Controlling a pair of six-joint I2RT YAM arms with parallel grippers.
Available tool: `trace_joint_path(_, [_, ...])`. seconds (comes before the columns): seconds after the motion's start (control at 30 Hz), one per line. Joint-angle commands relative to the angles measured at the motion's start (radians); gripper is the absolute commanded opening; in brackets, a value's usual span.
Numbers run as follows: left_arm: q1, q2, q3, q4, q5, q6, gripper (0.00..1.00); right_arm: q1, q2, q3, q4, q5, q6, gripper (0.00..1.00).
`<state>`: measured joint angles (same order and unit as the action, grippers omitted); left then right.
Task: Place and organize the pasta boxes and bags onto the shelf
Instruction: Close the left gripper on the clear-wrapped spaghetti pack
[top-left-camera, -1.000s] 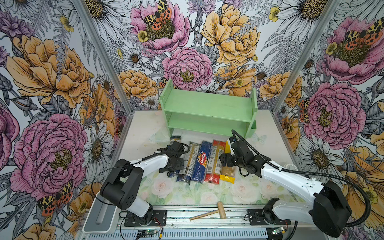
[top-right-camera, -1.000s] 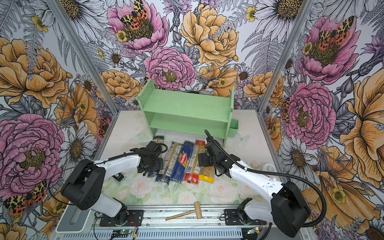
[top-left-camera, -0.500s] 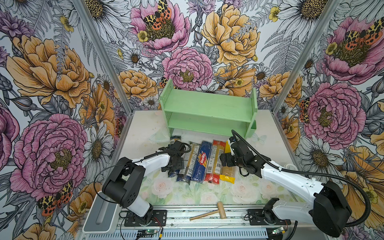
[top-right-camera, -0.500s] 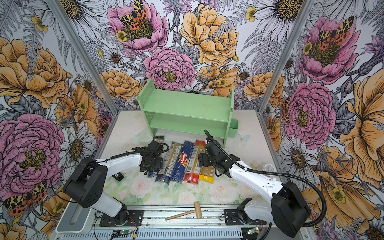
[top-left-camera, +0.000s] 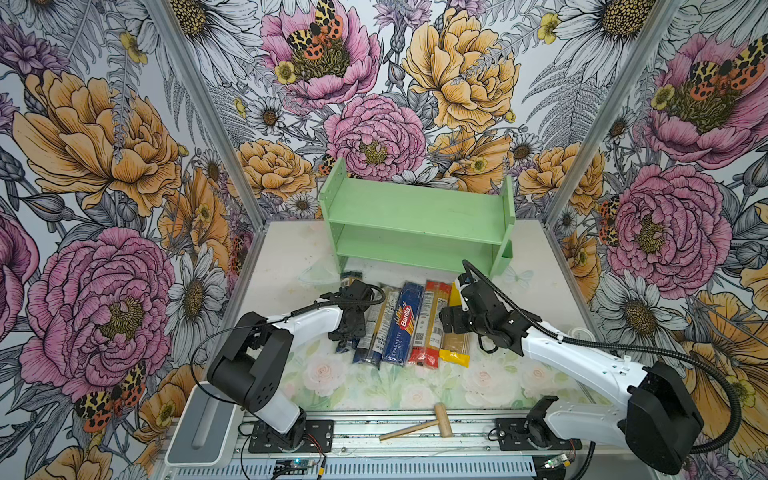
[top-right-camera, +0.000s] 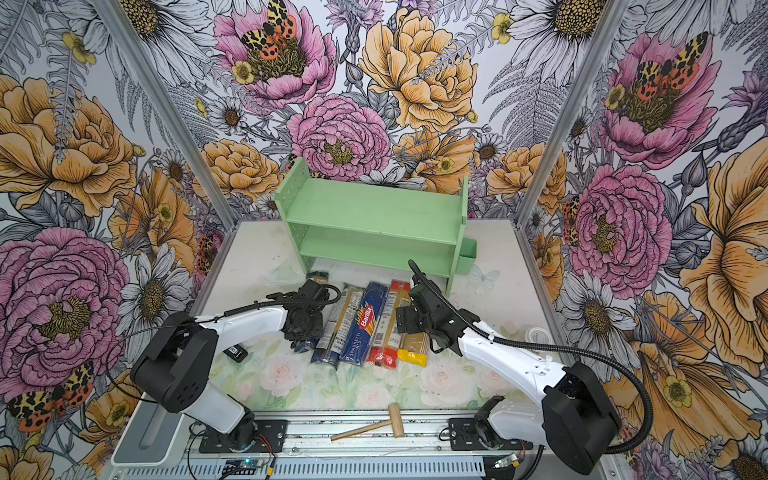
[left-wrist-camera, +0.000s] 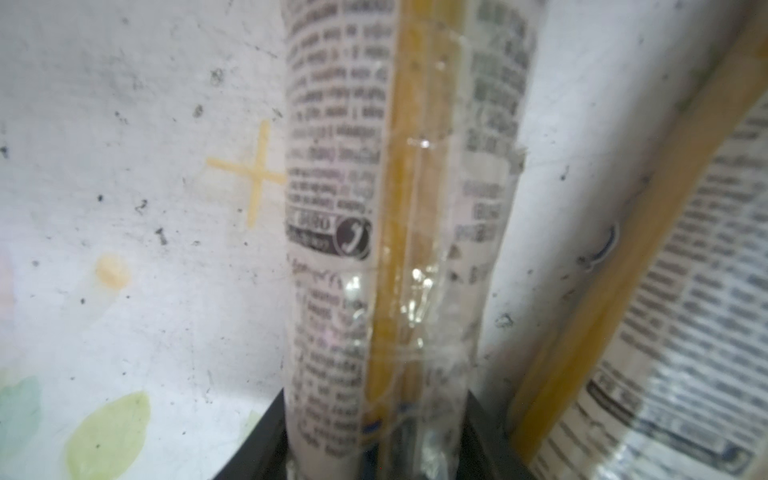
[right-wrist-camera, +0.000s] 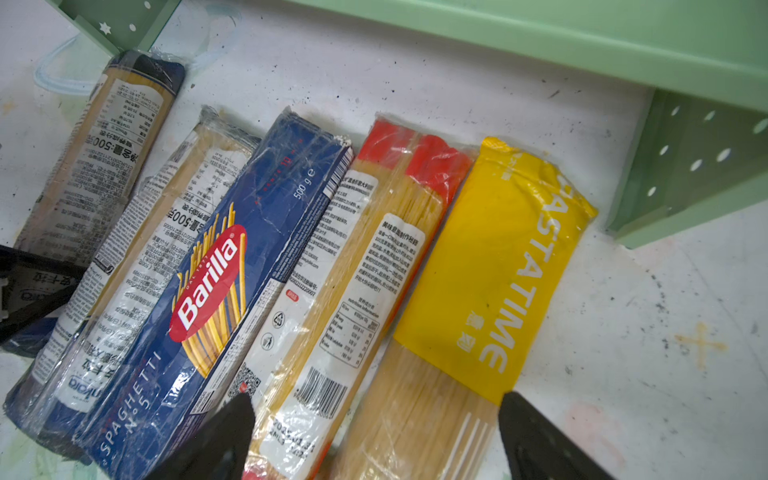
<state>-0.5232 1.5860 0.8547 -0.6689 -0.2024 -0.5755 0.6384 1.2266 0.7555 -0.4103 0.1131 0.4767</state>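
Observation:
Several long pasta packs lie side by side in front of the green shelf (top-left-camera: 415, 216). From left they are two clear blue-ended bags, the blue Barilla box (top-left-camera: 403, 324), a red-ended bag (top-left-camera: 430, 324) and a yellow bag (top-left-camera: 455, 345). My left gripper (top-left-camera: 351, 328) is down on the leftmost blue-ended bag (left-wrist-camera: 374, 208). In the left wrist view its black jaws press against both sides of that bag. My right gripper (right-wrist-camera: 376, 399) stands open low over the red-ended bag (right-wrist-camera: 365, 257) and the yellow bag (right-wrist-camera: 498, 257), a finger outside each. The shelf holds nothing.
A small wooden mallet (top-left-camera: 419, 424) lies on the front rail. A white round lid (top-left-camera: 579, 332) sits by the right arm. A green bin (top-left-camera: 505, 259) hangs on the shelf's right panel. The second blue-ended bag (left-wrist-camera: 665, 332) lies close beside the gripped one.
The left gripper's jaws have closed from wide open onto the leftmost bag. The right arm and the packs have not moved.

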Motion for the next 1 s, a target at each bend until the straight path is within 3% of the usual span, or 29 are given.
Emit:
trace_joint_path(0.0, [0.002, 0.025, -0.012, -0.029, -0.037, -0.006, 0.44, 0.009, 0.0, 0.031, 0.015, 0.022, -0.014, 0.94])
trace_joint_path(0.2, [0.002, 0.011, -0.011, -0.032, -0.025, -0.002, 0.32, 0.012, -0.001, 0.033, 0.014, 0.022, -0.012, 0.94])
trace_joint_path(0.37, [0.002, -0.017, -0.004, -0.06, -0.018, 0.0, 0.02, 0.015, -0.005, 0.035, 0.013, 0.019, -0.011, 0.94])
trace_joint_path(0.4, [0.002, -0.024, 0.0, -0.068, -0.019, 0.001, 0.0, 0.014, -0.006, 0.035, 0.013, 0.02, -0.01, 0.94])
trace_joint_path(0.7, [0.0, -0.11, 0.004, -0.093, 0.041, 0.014, 0.0, 0.017, -0.008, 0.042, 0.014, 0.016, -0.009, 0.94])
trace_joint_path(0.97, [-0.012, -0.275, -0.018, -0.101, 0.069, 0.02, 0.0, 0.025, -0.003, 0.056, 0.014, 0.0, -0.004, 0.94])
